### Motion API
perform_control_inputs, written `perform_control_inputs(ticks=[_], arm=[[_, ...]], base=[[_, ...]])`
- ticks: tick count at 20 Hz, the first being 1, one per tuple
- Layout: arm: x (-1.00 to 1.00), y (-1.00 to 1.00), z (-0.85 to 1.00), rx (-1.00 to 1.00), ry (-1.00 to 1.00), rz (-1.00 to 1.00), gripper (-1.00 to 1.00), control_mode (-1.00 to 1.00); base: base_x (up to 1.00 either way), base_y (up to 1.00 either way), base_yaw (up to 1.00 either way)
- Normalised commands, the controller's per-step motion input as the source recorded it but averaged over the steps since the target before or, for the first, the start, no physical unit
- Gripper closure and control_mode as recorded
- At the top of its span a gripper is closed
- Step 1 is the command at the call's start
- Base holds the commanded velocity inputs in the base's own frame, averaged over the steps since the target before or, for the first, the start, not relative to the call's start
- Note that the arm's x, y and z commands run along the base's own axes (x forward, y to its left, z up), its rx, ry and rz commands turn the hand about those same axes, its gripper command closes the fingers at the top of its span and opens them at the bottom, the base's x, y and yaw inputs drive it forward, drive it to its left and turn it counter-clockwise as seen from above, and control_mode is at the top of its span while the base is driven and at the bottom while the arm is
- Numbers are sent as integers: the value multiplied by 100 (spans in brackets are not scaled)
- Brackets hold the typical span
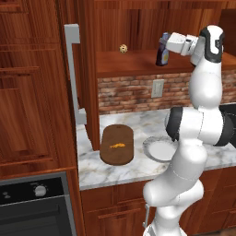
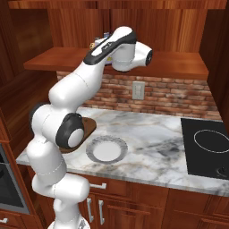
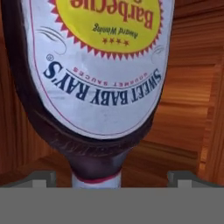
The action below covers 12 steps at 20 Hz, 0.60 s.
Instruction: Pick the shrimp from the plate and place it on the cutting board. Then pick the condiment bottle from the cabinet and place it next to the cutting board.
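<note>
Hand view: condiment bottle (image 3: 94, 83) apparently untouched between the open gripper (image 3: 112, 177) fingers.

arm (image 1: 193, 138): raised, reaching forward high | gripper (image 1: 167, 44): level | fingers: spread wide, holding nothing

The condiment bottle (image 3: 94, 78) is dark purplish-brown, its white label carrying a yellow, red-edged sunburst and blue lettering. An orange shrimp (image 1: 117, 145) lies on the dark brown cutting board (image 1: 117, 144). The plate (image 2: 106, 149) has a grey patterned rim and white centre. The countertop (image 2: 152, 147) is grey-veined white marble.
</note>
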Motion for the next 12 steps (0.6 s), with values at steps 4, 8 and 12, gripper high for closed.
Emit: perform_control_inputs(ticks=[4,8,12], arm=[[0,9,-16,-2,2,0,-100,-100],[0,4,-8,-2,4,0,100,-100],[0,1,-1,-2,5,0,100,-100]], base=[[0,0,0],[0,0,0],[0,0,0]])
